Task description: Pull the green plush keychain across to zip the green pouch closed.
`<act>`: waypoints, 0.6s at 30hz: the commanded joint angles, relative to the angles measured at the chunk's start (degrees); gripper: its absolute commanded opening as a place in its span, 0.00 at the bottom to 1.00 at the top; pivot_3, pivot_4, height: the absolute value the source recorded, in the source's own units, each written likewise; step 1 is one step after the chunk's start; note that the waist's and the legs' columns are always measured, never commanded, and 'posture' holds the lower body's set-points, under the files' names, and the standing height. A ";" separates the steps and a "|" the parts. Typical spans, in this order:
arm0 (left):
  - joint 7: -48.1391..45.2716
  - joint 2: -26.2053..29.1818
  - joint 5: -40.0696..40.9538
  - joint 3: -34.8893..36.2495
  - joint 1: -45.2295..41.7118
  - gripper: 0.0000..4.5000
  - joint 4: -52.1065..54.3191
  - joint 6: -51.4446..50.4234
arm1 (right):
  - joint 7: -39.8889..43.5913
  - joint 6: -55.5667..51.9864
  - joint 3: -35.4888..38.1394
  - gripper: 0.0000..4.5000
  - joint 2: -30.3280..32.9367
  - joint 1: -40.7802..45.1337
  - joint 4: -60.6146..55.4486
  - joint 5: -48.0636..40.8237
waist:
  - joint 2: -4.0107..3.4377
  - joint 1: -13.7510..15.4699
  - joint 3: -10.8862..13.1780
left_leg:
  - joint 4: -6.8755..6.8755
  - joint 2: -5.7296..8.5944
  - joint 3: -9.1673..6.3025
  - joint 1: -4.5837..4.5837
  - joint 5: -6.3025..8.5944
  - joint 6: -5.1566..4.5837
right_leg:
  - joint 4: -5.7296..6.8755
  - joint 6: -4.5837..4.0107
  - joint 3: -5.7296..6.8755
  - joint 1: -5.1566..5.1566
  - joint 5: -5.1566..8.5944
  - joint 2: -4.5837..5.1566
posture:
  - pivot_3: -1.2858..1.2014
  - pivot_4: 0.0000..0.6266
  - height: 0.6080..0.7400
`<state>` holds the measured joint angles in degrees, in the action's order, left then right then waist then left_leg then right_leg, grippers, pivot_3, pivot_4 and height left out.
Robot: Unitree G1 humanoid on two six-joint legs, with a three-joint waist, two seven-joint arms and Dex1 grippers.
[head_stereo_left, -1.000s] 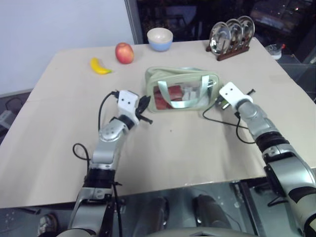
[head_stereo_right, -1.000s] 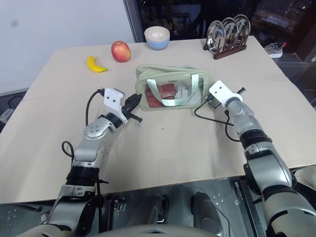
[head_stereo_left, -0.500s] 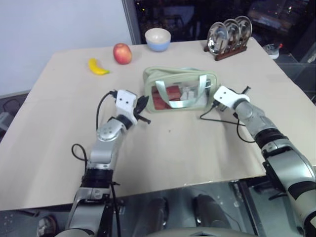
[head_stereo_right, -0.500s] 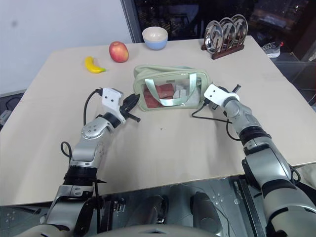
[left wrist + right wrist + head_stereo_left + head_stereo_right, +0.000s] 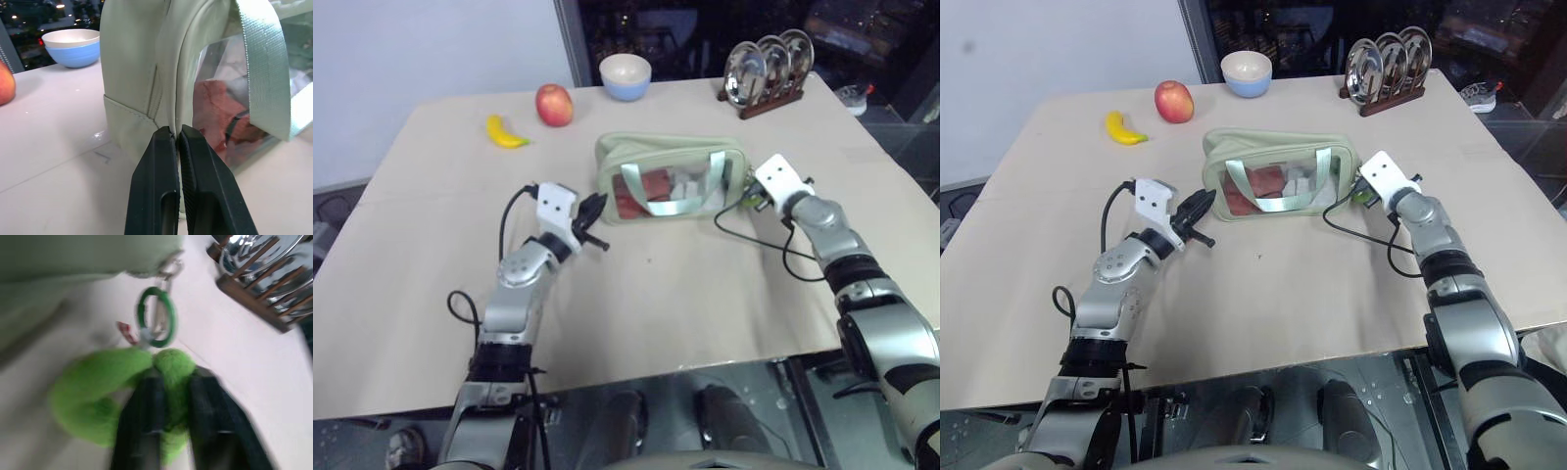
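The green pouch (image 5: 671,176) stands mid-table with its clear window facing me and reddish items inside. The green plush keychain (image 5: 98,387) hangs by a green ring (image 5: 156,316) at the pouch's right end. My right gripper (image 5: 173,377) is there, nearly shut, with one lobe of the plush between its fingers. My left gripper (image 5: 176,131) is shut at the pouch's left end (image 5: 142,98), tips right at the seam. I cannot tell whether the tips touch the pouch.
A banana (image 5: 507,132), an apple (image 5: 553,104) and a blue-and-white bowl (image 5: 626,75) sit along the far edge. A rack of metal plates (image 5: 769,73) stands at the far right. A black cable (image 5: 744,233) loops on the table by my right wrist.
My right wrist has rolled at the pouch's right end. The pouch and my left arm have hardly moved.
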<state>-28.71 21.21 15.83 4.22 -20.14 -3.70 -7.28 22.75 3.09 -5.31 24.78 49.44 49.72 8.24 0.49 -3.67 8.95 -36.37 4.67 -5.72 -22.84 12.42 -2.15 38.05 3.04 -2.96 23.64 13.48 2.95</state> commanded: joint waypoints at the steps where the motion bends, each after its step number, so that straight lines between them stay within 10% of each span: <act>1: -2.04 2.03 4.67 4.02 2.04 0.15 7.57 -1.96 | 6.66 -5.99 4.25 0.60 2.66 -4.88 -15.93 -6.60 | -0.03 0.25 0.04 | 0.03 0.00 -0.02 -0.09 0.00 0.00 | -0.03 0.00 0.01 0.07 0.00 0.03 | 0.52 0.24 1.00; 5: -4.90 4.17 9.04 5.87 5.30 0.54 13.12 -5.61 | 13.59 -14.63 7.46 1.00 5.53 -13.49 -34.83 -14.18 | -0.06 1.16 0.07 | 0.05 0.04 -0.04 -0.18 0.01 0.00 | -0.11 0.00 0.06 0.11 0.00 0.09 | 0.52 0.24 1.00; 9: -5.85 5.92 12.40 8.53 8.14 0.98 17.44 -8.07 | 18.00 -21.70 10.36 1.00 9.73 -22.05 -49.83 -19.86 | -0.06 1.88 0.08 | 0.06 0.03 -0.12 -0.17 0.02 -0.01 | -0.20 0.00 0.17 0.04 0.01 0.13 | 0.52 0.24 1.00; 18: -10.55 11.69 22.99 16.71 26.25 0.98 31.91 -16.04 | 22.93 -29.96 17.65 1.00 18.86 -36.77 -68.10 -27.62 | -0.05 2.73 0.10 | 0.06 0.00 -0.15 -0.18 0.03 -0.02 | -0.26 -0.02 0.23 0.01 0.04 0.18 | 0.52 0.24 1.00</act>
<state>-37.91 31.66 36.24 18.27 3.02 23.22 -21.81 44.56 -26.50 9.45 41.83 13.19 -15.18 -17.97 0.44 -0.94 9.05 -36.31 4.66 -5.87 -23.01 12.45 -2.17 37.78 3.02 -2.73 23.61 13.53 3.14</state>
